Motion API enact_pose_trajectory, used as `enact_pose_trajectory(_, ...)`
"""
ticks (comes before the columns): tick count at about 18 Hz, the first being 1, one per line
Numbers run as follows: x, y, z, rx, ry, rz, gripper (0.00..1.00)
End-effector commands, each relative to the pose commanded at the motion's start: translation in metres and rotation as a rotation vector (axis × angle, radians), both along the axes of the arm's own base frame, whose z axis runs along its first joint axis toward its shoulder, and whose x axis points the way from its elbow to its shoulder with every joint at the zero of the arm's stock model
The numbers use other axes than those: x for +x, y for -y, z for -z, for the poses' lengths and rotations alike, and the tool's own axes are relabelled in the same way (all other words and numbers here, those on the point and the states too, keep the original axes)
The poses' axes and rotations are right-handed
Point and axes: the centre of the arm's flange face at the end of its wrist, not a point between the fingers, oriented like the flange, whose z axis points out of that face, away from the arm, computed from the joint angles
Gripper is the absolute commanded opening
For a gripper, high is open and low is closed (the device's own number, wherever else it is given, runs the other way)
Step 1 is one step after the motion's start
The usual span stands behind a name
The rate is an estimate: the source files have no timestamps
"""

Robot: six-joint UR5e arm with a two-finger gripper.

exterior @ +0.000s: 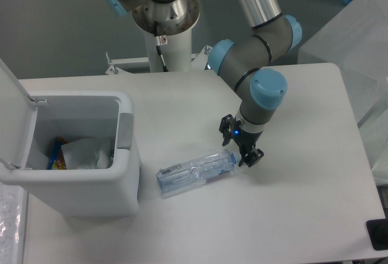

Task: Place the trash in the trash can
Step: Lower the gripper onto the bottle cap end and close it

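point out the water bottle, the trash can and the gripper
water bottle (197, 171), fixed camera view, on the clear crushed body mid-length.
trash can (125, 132), fixed camera view, on the grey latch tab on its rim.
gripper (240, 144), fixed camera view, midway between its fingertips.

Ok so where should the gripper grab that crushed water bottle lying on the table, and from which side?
Judging by its pose, grip the water bottle across its flattened midsection, coming straight down from above. It lies flat, long axis running left to right. The gripper, open, hovers at the cap end, which is narrower and likelier to slip.
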Motion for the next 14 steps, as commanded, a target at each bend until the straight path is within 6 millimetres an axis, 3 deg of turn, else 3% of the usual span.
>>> enact_pose_trajectory(4, -0.0005, 0.0001, 0.0006, -0.002, -0.003, 0.000, 0.54)
enact_pose_trajectory(7, -0.0005, 0.0001, 0.0006, -0.002, -0.003, -0.001, 0.34)
enact_pose_trajectory(10, -0.0025, -0.0010, -0.0019, 0.002, -0.010, -0.026, 0.21)
enact_pose_trajectory(14, -0.0044, -0.0023, -0.0046, 0.006, -0.014, -0.036, 0.18)
